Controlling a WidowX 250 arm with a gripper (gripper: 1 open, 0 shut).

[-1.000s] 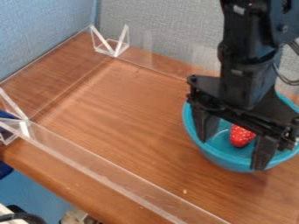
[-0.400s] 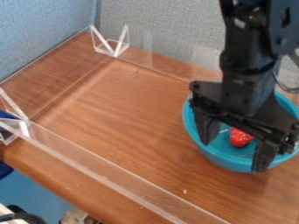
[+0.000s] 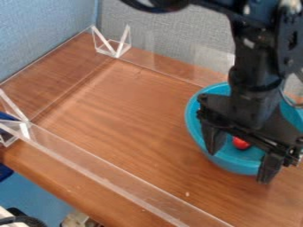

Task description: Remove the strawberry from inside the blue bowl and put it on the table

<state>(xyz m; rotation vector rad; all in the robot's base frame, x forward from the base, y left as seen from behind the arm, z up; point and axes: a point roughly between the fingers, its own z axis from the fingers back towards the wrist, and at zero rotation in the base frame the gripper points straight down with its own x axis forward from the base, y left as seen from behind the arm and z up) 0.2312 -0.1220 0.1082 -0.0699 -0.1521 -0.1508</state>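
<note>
Strawberry sat half hidden in bowl | gripper spread wide, grasping nothing | fingertips' contact unclear | table partly cropped

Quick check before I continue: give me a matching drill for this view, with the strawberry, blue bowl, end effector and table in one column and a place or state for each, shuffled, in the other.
Column 1:
1. strawberry
2. blue bowl
3. end effector
4. table

Column 2:
A. open, still above the bowl
B. reddish-brown wood, edged by clear walls
C. lying inside the bowl, seen between the fingers
D. standing at the table's right side

Pairs: 1-C, 2-D, 3-A, 4-B
</note>
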